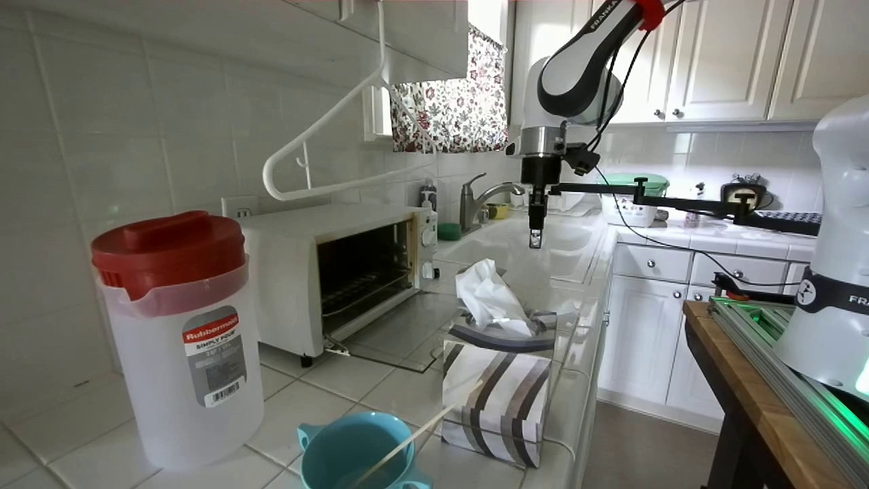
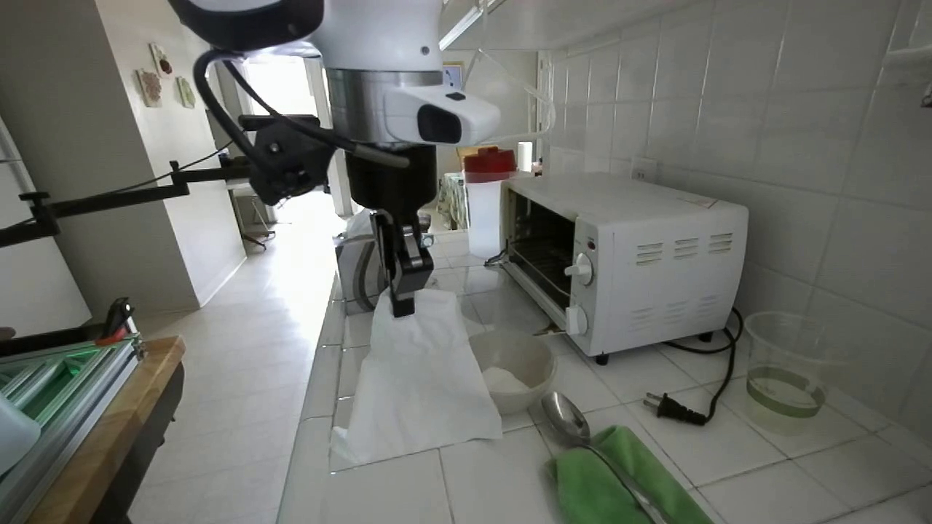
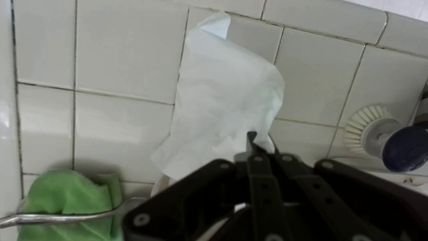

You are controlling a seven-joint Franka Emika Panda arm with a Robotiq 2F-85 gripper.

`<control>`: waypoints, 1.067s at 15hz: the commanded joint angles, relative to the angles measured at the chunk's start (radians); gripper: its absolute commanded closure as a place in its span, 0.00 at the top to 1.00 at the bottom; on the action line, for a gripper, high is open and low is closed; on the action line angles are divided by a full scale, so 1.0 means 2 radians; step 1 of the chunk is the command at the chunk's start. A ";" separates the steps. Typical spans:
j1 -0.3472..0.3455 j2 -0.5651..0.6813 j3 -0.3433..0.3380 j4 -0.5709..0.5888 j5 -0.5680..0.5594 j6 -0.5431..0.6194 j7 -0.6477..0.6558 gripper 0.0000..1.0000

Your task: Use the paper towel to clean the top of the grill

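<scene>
The grill is a white toaster oven with a flat pale top, seen in both exterior views (image 1: 282,292) (image 2: 670,269). Its glass door is folded down and the dark inside shows. The white paper towel (image 2: 429,378) hangs from my gripper (image 2: 403,306) and spreads down toward the counter. It also shows in the wrist view (image 3: 227,87), with one edge pinched between the fingertips (image 3: 262,142). In an exterior view my gripper (image 1: 535,238) is above the counter near the sink, beyond the oven's knob end. The gripper is beside the oven, apart from it.
A striped tissue box (image 1: 499,401), red-lidded pitcher (image 1: 183,353) and blue cup (image 1: 356,448) stand on the counter. A bowl (image 2: 520,371), spoon (image 2: 564,418), green cloth (image 2: 619,480), plug (image 2: 677,409) and clear tub (image 2: 790,371) are near the oven. A white hanger (image 1: 319,187) hangs above it.
</scene>
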 commanded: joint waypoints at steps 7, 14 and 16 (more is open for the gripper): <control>-0.027 0.000 0.026 0.004 -0.001 -0.002 0.001 0.01; -0.029 0.000 0.027 0.004 -0.001 -0.002 0.001 0.01; -0.029 0.000 0.027 0.004 -0.001 -0.002 0.001 0.01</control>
